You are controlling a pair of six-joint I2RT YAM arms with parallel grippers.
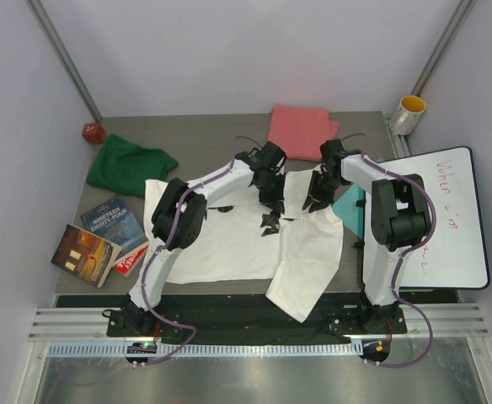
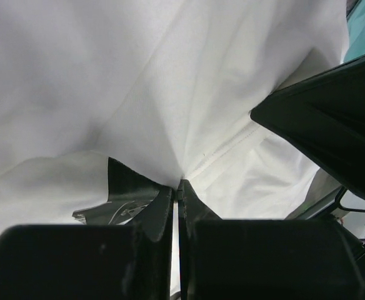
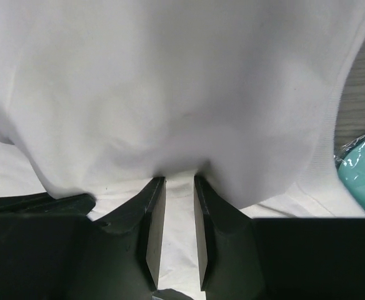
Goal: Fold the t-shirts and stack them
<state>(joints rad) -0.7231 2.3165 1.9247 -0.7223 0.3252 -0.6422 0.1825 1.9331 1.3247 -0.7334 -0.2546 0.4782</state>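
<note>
— What lies on the left of the table (image 1: 204,139)?
— Three books (image 1: 111,223), and a small red object (image 1: 93,132) (in the far corner).
— And on the right?
— A whiteboard (image 1: 448,210), a mug (image 1: 409,114), a teal sheet (image 1: 350,204).

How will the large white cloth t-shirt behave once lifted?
Likely floppy: the large white cloth t-shirt puckers toward the shut left tool pinching it. Probably light and saggy: one flap droops over the near edge of the table.
</note>
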